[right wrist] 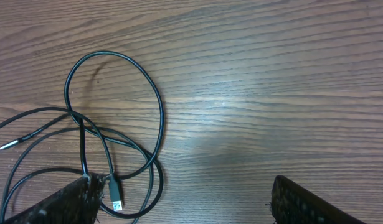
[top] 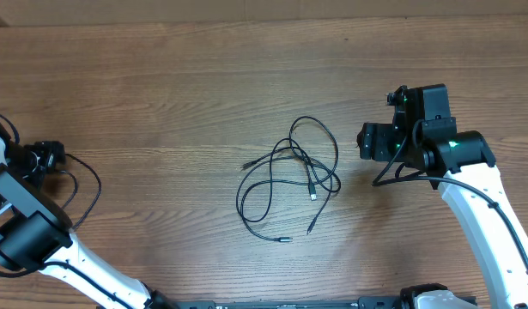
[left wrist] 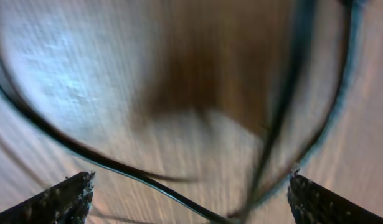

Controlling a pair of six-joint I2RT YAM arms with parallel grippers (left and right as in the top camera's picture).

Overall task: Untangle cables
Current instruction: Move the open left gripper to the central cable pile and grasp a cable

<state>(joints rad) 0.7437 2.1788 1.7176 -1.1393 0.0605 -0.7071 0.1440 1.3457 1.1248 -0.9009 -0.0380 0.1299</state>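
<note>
The thin black cables (top: 289, 176) lie in a loose tangle of overlapping loops at the middle of the table, with plug ends at the lower right and left. In the right wrist view the tangle (right wrist: 110, 130) fills the left side, with a plug (right wrist: 116, 198) beside the left finger. My right gripper (top: 364, 142) (right wrist: 185, 181) is open and empty, just right of the tangle. My left gripper (top: 47, 155) (left wrist: 191, 178) is open and empty at the far left edge, far from the tangle. Its view is blurred and shows only dark cords close to the wood.
The wooden table (top: 178, 94) extends all around the tangle. A thicker black cable (top: 90, 184) loops from the left arm at the far left edge. The right arm's white links (top: 487, 215) run down the right side.
</note>
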